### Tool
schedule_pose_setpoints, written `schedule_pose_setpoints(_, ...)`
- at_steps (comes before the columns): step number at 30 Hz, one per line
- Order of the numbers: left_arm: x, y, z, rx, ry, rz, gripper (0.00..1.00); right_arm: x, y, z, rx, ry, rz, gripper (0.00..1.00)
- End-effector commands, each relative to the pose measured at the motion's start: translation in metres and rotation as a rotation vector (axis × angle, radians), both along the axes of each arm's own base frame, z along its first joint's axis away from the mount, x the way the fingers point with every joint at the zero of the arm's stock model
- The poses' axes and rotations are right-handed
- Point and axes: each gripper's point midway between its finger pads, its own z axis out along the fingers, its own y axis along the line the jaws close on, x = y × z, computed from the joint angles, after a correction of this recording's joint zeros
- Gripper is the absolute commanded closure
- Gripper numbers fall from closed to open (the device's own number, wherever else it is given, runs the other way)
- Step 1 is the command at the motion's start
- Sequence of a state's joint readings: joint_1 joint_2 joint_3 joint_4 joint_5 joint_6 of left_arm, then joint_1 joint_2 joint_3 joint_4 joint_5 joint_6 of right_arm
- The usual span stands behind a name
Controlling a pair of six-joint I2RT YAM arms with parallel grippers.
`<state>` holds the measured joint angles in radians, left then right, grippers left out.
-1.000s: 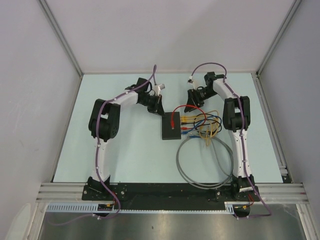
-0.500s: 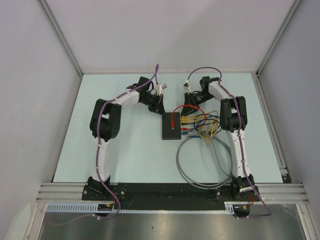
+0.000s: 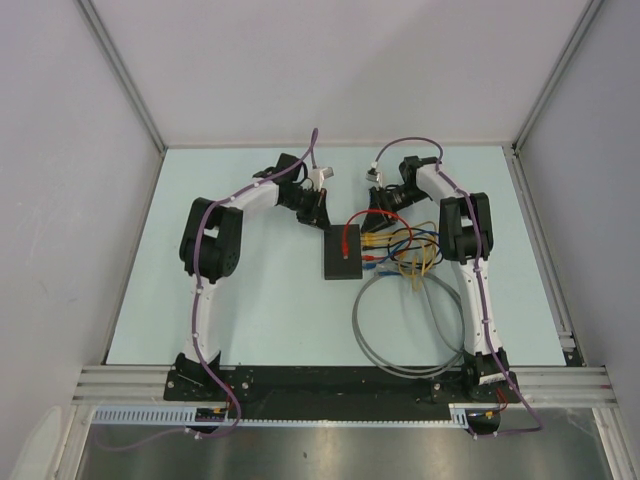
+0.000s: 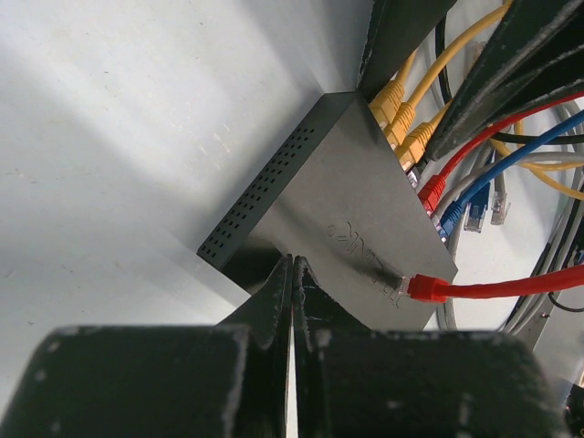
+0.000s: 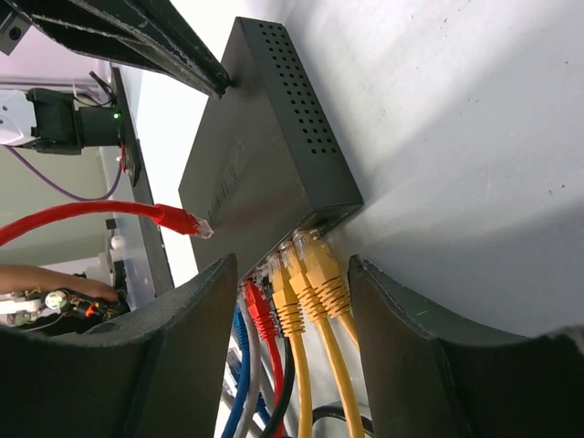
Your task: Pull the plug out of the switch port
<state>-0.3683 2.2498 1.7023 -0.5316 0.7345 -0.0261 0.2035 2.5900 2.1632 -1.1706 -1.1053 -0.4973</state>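
A pale blue-green table (image 3: 250, 300) stands between plain grey walls. The switch (image 3: 343, 252), a flat matte-black box with a perforated side, lies flat near the middle of the table between the two arms, with its sockets along its right edge. Three yellow plugs (image 5: 306, 274) sit side by side in the sockets at the far end of that edge. A red plug (image 5: 255, 299) follows them, and a blue cable (image 4: 474, 182) runs in beside it. A second red cable (image 3: 352, 222) arcs over the box, and its loose plug (image 4: 424, 288) rests on the top face, in no socket.

The right gripper (image 5: 292, 265) is at the switch's far right corner. Its fingers (image 5: 182, 356) are partly open, one on each side of the yellow plugs, with a gap between them and the plugs. The left gripper (image 4: 292, 269) is at the far left corner with its fingers (image 4: 260, 315) pressed together. Its tip is right at the box's edge, and whether it touches cannot be told. Right of the switch is a tangle of cables (image 3: 415, 255), and nearer lies a grey cable loop (image 3: 400, 335).
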Motion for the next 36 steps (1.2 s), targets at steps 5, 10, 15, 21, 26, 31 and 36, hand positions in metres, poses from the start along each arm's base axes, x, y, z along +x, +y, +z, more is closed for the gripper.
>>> schedule_pose_setpoints(5,-0.002,0.020,-0.041,0.170,-0.010,0.014,1.00,0.001,-0.004,-0.040,-0.122,0.020,-0.001,0.46)
schedule_pose_setpoints(10,-0.002,0.020,-0.041,0.172,-0.013,0.014,1.00,0.000,-0.002,-0.044,-0.136,0.028,-0.003,0.51)
schedule_pose_setpoints(15,-0.002,0.019,-0.040,0.173,-0.018,0.009,1.00,0.001,0.000,-0.047,-0.148,0.029,-0.001,0.55)
schedule_pose_setpoints(21,-0.003,0.019,-0.041,0.176,-0.017,0.009,1.00,-0.001,0.002,-0.048,-0.147,0.030,0.010,0.56)
schedule_pose_setpoints(26,-0.003,0.018,-0.041,0.176,-0.018,0.008,1.00,-0.004,0.002,-0.048,-0.146,0.034,0.019,0.59)
schedule_pose_setpoints(31,-0.003,0.018,-0.041,0.178,-0.019,0.007,1.00,-0.005,0.001,-0.049,-0.144,0.034,0.025,0.65)
schedule_pose_setpoints(36,-0.003,0.018,-0.042,0.180,-0.020,0.007,1.00,-0.007,0.001,-0.049,-0.141,0.036,0.034,0.70)
